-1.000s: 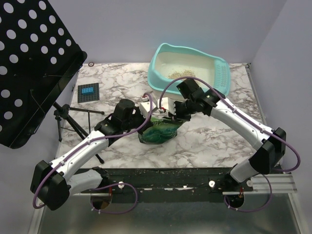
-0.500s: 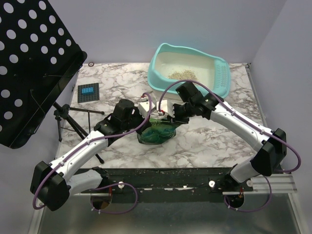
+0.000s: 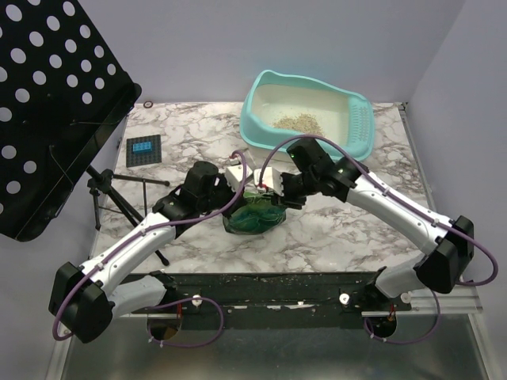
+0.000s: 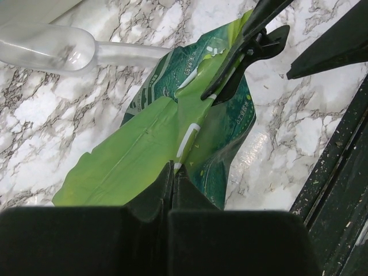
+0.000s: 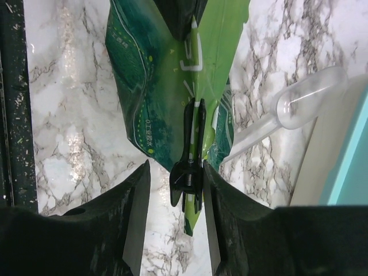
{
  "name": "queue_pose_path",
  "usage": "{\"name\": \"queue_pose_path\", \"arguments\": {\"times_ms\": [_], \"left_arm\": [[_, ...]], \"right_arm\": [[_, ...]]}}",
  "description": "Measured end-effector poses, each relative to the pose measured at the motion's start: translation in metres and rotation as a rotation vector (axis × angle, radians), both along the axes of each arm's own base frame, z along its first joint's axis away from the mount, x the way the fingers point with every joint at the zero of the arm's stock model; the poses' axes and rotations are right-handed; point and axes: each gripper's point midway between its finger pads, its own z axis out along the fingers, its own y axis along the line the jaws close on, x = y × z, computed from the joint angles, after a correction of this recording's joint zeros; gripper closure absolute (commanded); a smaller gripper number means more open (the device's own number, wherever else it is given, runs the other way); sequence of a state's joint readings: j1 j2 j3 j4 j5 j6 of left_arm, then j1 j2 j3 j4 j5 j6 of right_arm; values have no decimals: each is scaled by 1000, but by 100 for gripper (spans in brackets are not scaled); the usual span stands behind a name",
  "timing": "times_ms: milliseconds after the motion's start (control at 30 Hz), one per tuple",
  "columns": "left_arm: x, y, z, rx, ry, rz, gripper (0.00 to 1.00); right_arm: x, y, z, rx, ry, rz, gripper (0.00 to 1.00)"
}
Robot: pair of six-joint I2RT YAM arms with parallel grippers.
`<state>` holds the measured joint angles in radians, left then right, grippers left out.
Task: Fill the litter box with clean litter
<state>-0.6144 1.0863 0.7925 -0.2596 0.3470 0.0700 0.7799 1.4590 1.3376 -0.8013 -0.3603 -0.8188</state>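
The turquoise litter box (image 3: 261, 119) stands at the back of the table with a small pile of beige clean litter (image 3: 299, 121) inside. A crinkly green bag (image 3: 253, 215) stands mid-table, its folded top held by a black clip (image 5: 188, 161). My left gripper (image 4: 172, 169) is shut on the bag's top edge (image 4: 132, 155). My right gripper (image 5: 175, 168) is open, with a finger on each side of the clip, which sits close to the right-hand finger. The clip also shows in the left wrist view (image 4: 241, 52).
A clear plastic scoop (image 5: 302, 104) lies on the marble beside the bag, near the litter box wall (image 5: 352, 150). A black perforated stand (image 3: 47, 103) on a tripod fills the left side. A small black device (image 3: 143, 149) lies at back left.
My right arm has moved left and nearer, bringing its open jaws around the clip. More of the litter pile now shows. The left arm has stayed on the bag.
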Motion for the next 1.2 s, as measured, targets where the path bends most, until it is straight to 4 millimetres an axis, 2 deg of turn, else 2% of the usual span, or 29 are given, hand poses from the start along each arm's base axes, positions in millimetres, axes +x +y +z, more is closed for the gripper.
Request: {"name": "queue_pose_path", "arguments": {"times_ms": [100,200,233,267,367,467,533,600,733,867,900,967,1100,1200], "left_arm": [[0,-1,0,2,-6,-7,100],[0,-1,1,2,-9,-8,100],[0,-1,1,2,-9,-8,100],[0,-1,1,1,-10,-8,100],[-1,-1,2,-1,-12,-8,96],[-1,-1,3,-3,-15,-8,85],[-2,0,5,-6,-20,-9,82],[-2,-1,10,-16,-31,-12,73],[-6,-1,26,-53,-72,-25,58],[-10,-2,38,-83,-105,-40,37],[-10,-1,41,-88,-111,-40,29],[-11,0,46,-100,-124,-37,1],[-11,6,67,-145,-170,14,1],[-3,14,88,-175,-210,94,1]], "right_arm": [[-5,3,13,37,-25,8,49],[-7,0,34,102,-62,-27,44],[-8,-1,43,129,-78,-43,37],[-7,-3,54,164,-103,-72,0],[-2,-9,88,265,-177,-158,0],[7,-20,119,363,-258,-274,0],[16,-32,135,421,-307,-384,0],[27,-46,146,477,-348,-514,0],[45,-70,152,540,-361,-770,0],[55,-80,146,567,-320,-928,0],[56,-81,145,577,-310,-957,0],[56,-85,145,610,-287,-1016,0],[59,-92,146,676,-246,-1129,0],[66,-100,141,693,-243,-1234,0]]}}
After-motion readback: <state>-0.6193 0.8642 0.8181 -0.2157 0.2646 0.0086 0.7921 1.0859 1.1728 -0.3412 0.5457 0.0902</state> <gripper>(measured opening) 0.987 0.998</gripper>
